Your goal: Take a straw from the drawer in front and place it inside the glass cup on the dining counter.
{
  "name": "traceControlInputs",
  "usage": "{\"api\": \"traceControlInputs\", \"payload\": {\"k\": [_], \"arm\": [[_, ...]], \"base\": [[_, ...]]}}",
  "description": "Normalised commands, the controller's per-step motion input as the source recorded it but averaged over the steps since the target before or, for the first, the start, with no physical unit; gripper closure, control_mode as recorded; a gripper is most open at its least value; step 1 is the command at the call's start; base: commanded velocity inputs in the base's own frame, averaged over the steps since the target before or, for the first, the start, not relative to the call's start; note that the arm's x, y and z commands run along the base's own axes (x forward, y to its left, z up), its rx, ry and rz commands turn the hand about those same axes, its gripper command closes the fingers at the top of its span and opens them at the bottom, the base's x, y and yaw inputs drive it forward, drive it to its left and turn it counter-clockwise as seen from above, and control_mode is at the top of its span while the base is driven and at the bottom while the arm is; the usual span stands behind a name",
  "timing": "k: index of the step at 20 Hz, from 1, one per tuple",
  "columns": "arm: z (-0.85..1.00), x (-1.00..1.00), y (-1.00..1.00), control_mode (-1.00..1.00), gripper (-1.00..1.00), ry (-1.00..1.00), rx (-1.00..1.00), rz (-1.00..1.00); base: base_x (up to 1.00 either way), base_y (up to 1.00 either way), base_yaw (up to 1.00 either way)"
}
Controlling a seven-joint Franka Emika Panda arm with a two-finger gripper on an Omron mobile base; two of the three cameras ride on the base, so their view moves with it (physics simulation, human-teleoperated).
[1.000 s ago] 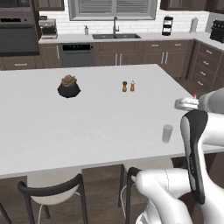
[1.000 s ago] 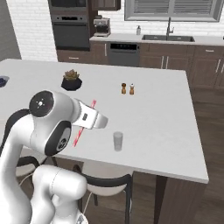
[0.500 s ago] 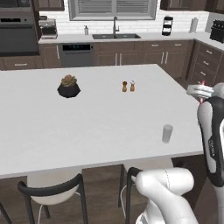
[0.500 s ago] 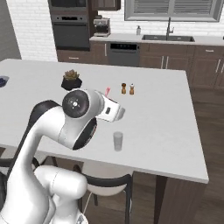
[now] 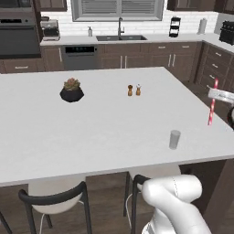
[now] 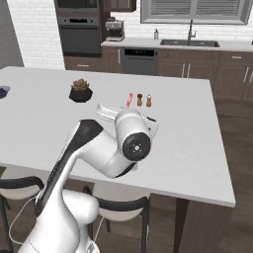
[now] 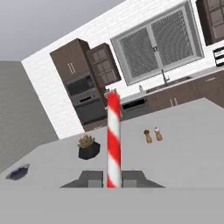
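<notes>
Straw (image 7: 113,140) in hand (image 7: 113,178), outside glass cup (image 5: 174,139)

Even, bright rendered light is washing the white counter (image 5: 91,128); shadows are staying faint and soft; all views are looking slightly blurred, without glare.

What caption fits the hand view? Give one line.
End effector shut on a striped straw, above the white counter.
</notes>
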Motion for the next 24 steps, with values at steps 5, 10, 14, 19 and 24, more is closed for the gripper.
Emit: {"api": "traceControlInputs", "payload": {"k": [5, 10, 14, 19, 24], "arm": [[-0.11, 0.20, 0.03, -1.00, 1.00, -0.21, 0.01, 0.19], [-0.32, 0.23, 0.06, -1.00, 1.00, -0.12, 0.00, 0.21], [-0.23, 0.05, 0.00, -1.00, 1.00, -0.12, 0.00, 0.23], [-0.17, 0.12, 0.00, -1.00, 1.00, -0.12, -0.01, 0.19], [-0.28, 0.28, 0.00, -1.00, 1.00, -0.07, 0.00, 0.16]], "base": [[0.00, 0.00, 0.00], [0.00, 0.00, 0.00], [0.00, 0.00, 0.00], [0.00, 0.00, 0.00], [0.00, 0.00, 0.00]]}}
